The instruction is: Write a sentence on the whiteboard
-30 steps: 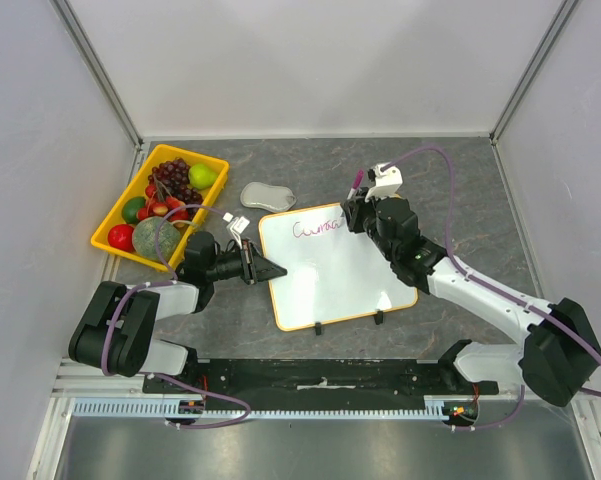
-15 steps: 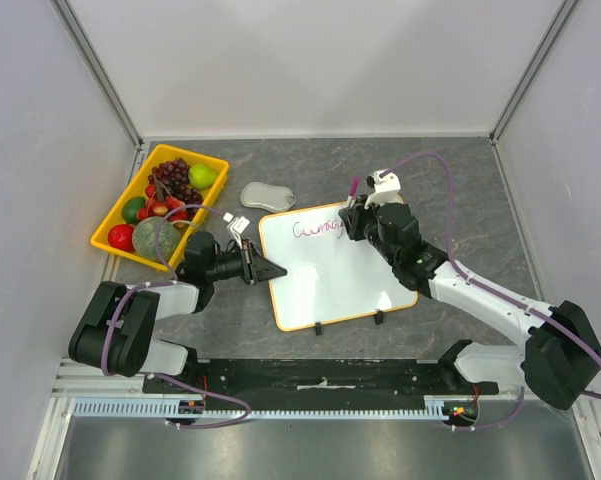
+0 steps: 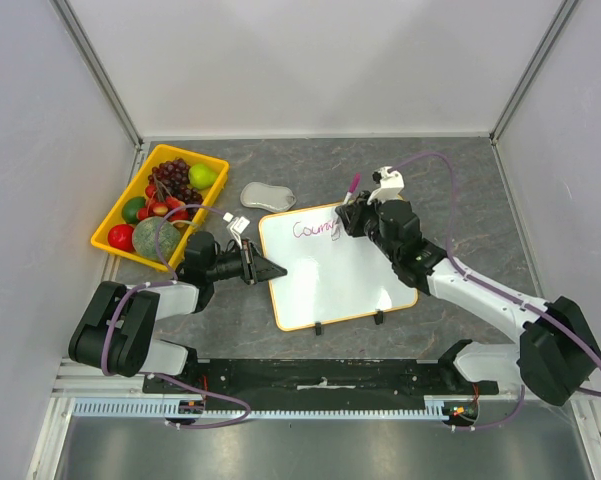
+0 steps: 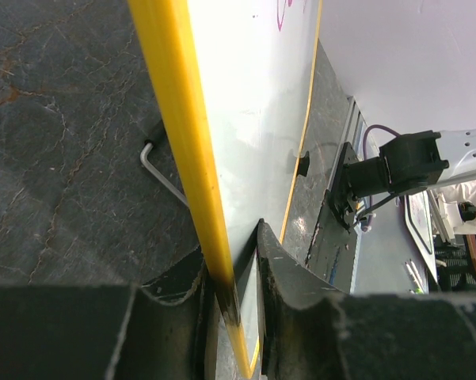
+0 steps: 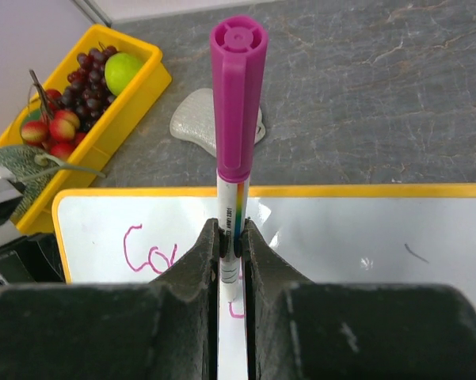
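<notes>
Right wrist view shows the right hand closed tight on a slim, magenta-capped marker, upright over the glossy whiteboard, which rests on the mottled grey surface. The left hand pinches its thin yellow rim. The sentence is barely begun. Light, even tip pressure and a steadied board should suit the slick face.

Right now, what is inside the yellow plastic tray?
Dark purple grapes, a green apple, red fruits and a mottled green melon; the floor of the yellow plastic tray is covered.

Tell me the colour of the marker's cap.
Magenta; the marker's cap shows best in the right wrist view.
</notes>
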Tool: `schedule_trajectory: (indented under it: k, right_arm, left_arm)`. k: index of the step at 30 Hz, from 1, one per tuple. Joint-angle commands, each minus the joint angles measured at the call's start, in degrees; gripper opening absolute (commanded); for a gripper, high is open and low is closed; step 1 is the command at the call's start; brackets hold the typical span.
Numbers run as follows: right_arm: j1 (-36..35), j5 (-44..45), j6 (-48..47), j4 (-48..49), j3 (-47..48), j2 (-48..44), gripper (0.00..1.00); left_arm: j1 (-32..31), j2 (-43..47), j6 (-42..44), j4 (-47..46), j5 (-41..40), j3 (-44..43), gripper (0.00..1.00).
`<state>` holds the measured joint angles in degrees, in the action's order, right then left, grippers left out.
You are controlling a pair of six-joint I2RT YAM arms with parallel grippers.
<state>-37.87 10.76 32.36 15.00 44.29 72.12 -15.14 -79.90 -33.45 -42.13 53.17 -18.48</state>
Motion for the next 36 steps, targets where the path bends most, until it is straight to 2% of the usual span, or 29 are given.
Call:
schedule_trajectory:
  k: [1,7,26,36]
  right_arm:
    - [1.9,-1.3,3.3,4.6,0.3,-3.6,0.00]
    - [3.0,1.4,1.0,2.8,1.0,-5.8,0.00]
    - [4.0,2.4,0.4,5.2,1.6,0.1,0.00]
    - [4.4,5.9,-1.6,2.5,2.0,-0.4,0.00]
  left_arm:
    - [-0.8,-0.3,6.3,1.2,-1.4,-0.2,0.02]
    - [-0.8,-0.2,6.2,1.1,-1.4,-0.2,0.02]
    - [-0.9,-0.3,6.4,1.3,-1.4,-0.2,0.02]
    - [-0.9,-0.3,6.3,1.3,-1.5,-0.2,0.02]
